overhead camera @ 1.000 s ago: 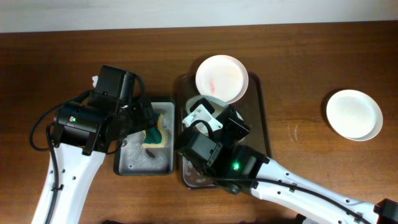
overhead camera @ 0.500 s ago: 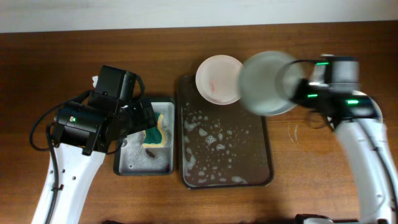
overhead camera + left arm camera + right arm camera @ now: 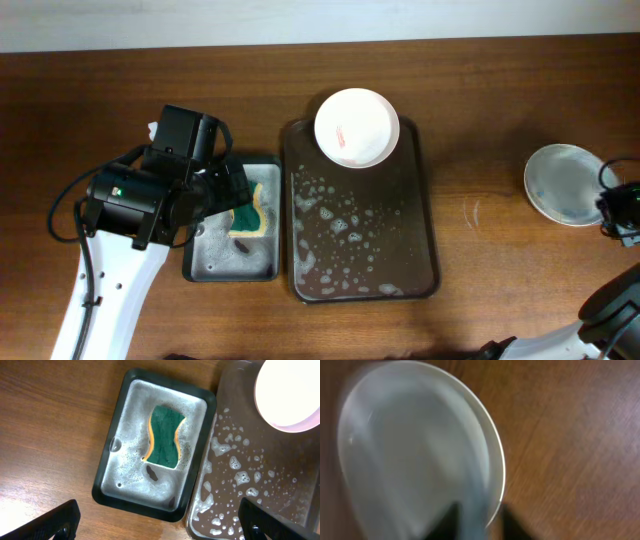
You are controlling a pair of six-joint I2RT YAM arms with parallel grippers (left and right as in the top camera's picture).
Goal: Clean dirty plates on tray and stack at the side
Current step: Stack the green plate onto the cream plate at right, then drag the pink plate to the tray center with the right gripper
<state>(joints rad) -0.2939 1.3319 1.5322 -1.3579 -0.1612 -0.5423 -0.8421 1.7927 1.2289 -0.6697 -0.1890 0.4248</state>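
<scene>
Left gripper (image 3: 162, 523) spread wide above sponge (image 3: 164, 437) in black tray (image 3: 125, 477). Right gripper (image 3: 481, 522) straddles plate (image 3: 410, 450) rim; grip indeterminate, image blurred.

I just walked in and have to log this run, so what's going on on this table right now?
At the table's right side, the right gripper is at the rim of a pale green plate lying on a white plate; blur hides whether it grips. The left gripper hangs open above the small black tray, where a green sponge lies in suds. One smeared white plate sits uncleaned at the far end of the sudsy brown tray.
</scene>
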